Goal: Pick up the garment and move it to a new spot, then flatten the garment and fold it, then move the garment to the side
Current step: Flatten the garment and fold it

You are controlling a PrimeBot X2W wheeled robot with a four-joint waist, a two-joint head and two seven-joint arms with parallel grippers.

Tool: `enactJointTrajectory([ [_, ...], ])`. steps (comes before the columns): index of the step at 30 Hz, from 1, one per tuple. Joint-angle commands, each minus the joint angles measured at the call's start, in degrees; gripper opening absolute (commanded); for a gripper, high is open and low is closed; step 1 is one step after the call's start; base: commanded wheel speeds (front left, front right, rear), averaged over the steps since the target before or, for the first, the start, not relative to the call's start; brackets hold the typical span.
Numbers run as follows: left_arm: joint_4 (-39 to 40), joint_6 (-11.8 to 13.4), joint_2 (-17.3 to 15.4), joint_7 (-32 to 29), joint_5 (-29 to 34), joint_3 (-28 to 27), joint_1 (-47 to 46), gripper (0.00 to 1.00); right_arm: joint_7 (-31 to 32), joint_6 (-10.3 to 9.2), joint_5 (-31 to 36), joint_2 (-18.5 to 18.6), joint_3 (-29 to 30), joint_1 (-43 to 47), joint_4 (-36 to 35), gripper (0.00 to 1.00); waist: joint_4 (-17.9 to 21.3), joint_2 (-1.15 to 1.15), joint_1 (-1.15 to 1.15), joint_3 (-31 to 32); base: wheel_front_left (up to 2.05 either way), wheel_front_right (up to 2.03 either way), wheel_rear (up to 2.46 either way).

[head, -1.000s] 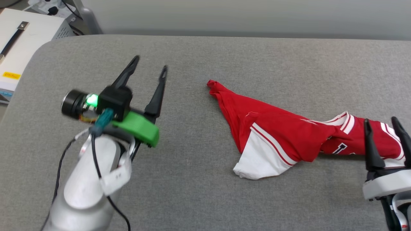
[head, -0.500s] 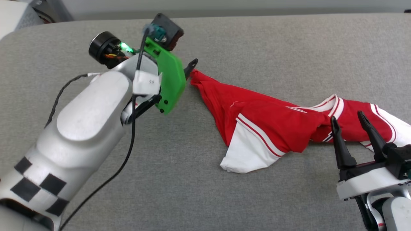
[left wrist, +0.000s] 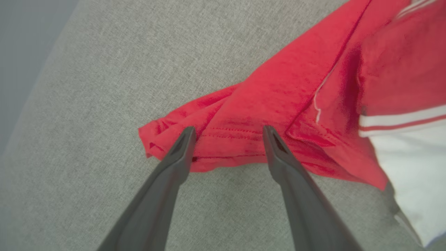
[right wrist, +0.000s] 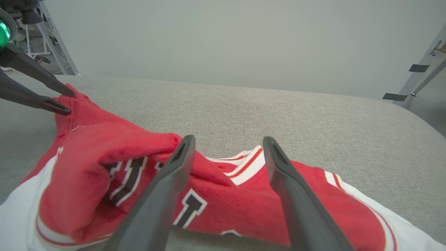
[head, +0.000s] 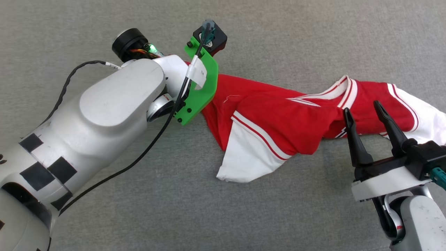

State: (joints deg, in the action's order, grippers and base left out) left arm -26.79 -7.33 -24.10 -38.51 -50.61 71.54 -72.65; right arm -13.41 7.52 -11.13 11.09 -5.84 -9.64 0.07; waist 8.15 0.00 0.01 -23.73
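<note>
lying crumpled on the grey fabric-covered desk [head: 209, 216], the red short-sleeved jersey shirt with white sleeves [head: 278, 118] shows black white-outlined letters [right wrist: 132, 172], folded over and unreadable. a white tag [head: 198, 71] on the pale left arm [head: 115, 101] is too small to read. the left end effector [left wrist: 228, 134] stands wide at the shirt's red hem corner; the right end effector [head: 362, 107], also wide and empty, sits by the lettered chest. a pale wall [right wrist: 223, 42] rises behind.
</note>
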Motion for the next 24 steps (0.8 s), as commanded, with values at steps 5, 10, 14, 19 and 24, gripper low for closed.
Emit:
enactJointTrajectory([
  [5,-1.29,-0.15,-0.44,-4.20,0.87,1.73,0.97,1.00,-1.10,-0.03,0.80,-1.13,-0.72,-2.01,1.47,1.00,3.67,0.00,-0.01,-4.17,0.00,0.00,0.00],
  [10,1.83,-0.15,-1.92,-10.04,3.12,1.79,5.90,1.00,-1.42,-0.03,0.78,-1.62,-0.74,-2.48,2.49,1.00,3.75,0.00,-0.01,-4.86,0.00,0.00,0.00],
  [14,3.59,-0.15,-2.61,-9.29,2.11,1.80,6.20,0.00,-1.53,-0.03,0.76,-1.73,-0.62,-3.26,2.90,1.00,2.95,0.00,-0.01,-4.75,0.00,0.00,0.00],
  [19,6.60,-0.15,-2.90,-2.11,2.09,1.81,0.69,0.00,-1.57,-0.03,1.06,-1.92,0.16,-3.24,2.25,1.00,1.53,0.00,-0.01,-3.36,0.00,0.00,0.00],
  [24,8.52,-0.15,-3.66,4.25,1.81,1.81,-4.32,0.00,-1.58,-0.03,1.05,-2.56,0.83,-2.53,1.49,1.00,1.61,0.00,-0.01,-2.22,0.00,0.00,0.00],
])
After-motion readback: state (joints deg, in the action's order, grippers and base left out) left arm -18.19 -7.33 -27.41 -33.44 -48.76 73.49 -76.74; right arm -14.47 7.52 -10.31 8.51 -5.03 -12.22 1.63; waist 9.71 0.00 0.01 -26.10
